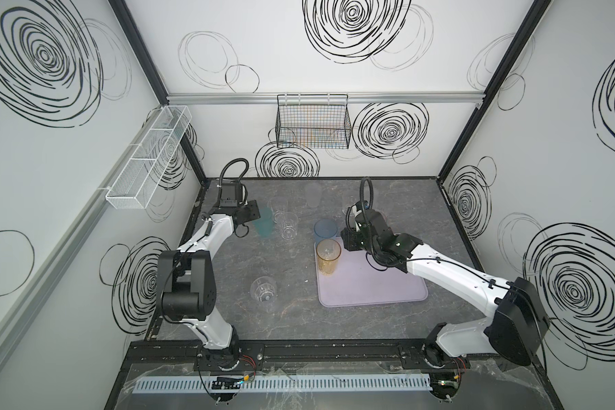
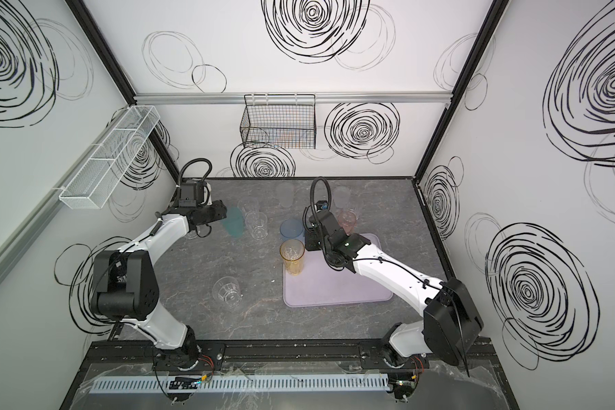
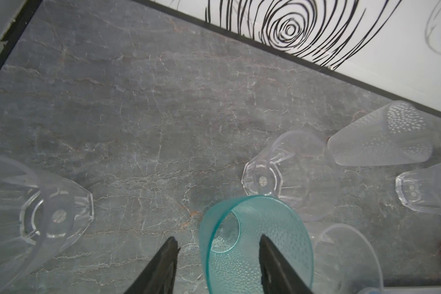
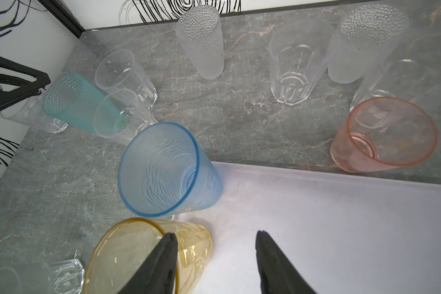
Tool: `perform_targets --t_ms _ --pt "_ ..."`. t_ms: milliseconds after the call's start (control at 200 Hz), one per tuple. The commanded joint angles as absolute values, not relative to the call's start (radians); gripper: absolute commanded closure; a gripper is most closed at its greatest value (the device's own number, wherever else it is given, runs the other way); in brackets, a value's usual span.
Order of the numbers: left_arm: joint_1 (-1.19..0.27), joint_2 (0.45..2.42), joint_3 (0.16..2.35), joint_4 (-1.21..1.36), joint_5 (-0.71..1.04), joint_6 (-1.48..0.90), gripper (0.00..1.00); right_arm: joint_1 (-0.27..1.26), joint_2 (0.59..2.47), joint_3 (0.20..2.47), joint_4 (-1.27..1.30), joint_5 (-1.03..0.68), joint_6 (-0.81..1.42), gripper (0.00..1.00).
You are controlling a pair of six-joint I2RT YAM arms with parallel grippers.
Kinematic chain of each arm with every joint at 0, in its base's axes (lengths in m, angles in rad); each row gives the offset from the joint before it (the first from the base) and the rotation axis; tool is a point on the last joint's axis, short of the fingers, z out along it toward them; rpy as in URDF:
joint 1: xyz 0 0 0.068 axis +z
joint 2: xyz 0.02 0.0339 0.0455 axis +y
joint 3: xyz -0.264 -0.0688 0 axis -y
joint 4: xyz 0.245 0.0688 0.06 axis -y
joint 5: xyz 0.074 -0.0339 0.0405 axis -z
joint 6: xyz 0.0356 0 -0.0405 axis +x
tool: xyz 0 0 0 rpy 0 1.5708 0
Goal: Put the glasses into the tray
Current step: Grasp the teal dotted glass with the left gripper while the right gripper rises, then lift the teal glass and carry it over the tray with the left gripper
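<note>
A teal tumbler (image 3: 234, 267) stands upright, mouth up, near the far left of the tabletop (image 1: 299, 319). The left end effector (image 3: 218, 236) is poised at its rim, with one finger inside the mouth and the other outside. The jaws are apart and the wall between them is not yet pinched. The tumbler's long axis is vertical, right at the fingers, so the grasp looks to need only a squeeze. Clear faceted tumblers (image 3: 290, 175) stand close on either side.

The lavender tray (image 1: 387, 284) lies well to the right, under the right arm. It holds one amber glass (image 1: 328, 261) at its far left corner, and a blue glass (image 1: 324, 227) stands just beyond that corner. The right end effector (image 4: 215, 234) hangs released just beside the amber glass, gripping nothing. By this view, the teal tumbler faces a long carry rightward across the tabletop.
</note>
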State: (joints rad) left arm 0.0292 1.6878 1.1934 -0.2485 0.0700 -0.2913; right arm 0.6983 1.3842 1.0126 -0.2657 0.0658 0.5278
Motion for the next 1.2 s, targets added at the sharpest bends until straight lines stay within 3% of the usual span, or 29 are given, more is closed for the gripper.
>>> perform_targets --t_ms 0,120,365,555,910,1196 --pt "0.028 1.722 1.223 -0.27 0.038 -0.262 0.53 0.687 1.354 0.996 -0.229 0.055 0.526 0.46" --pt "0.01 1.755 1.23 -0.271 0.027 -0.254 0.58 0.683 1.357 0.985 -0.221 0.049 0.523 0.46" --pt "0.006 1.795 1.226 -0.268 0.028 -0.249 0.82 0.683 1.347 0.961 -0.219 0.049 0.54 0.46" --pt "0.017 1.742 1.231 -0.296 0.01 -0.249 0.95 0.681 1.335 0.954 -0.226 0.059 0.541 0.46" --pt "0.012 1.536 1.252 -0.399 0.031 -0.25 1.0 0.677 1.341 0.961 -0.224 0.063 0.555 0.46" --pt "-0.235 1.39 1.444 -0.607 0.031 -0.194 1.0 0.583 1.319 0.939 -0.227 0.036 0.567 0.46"
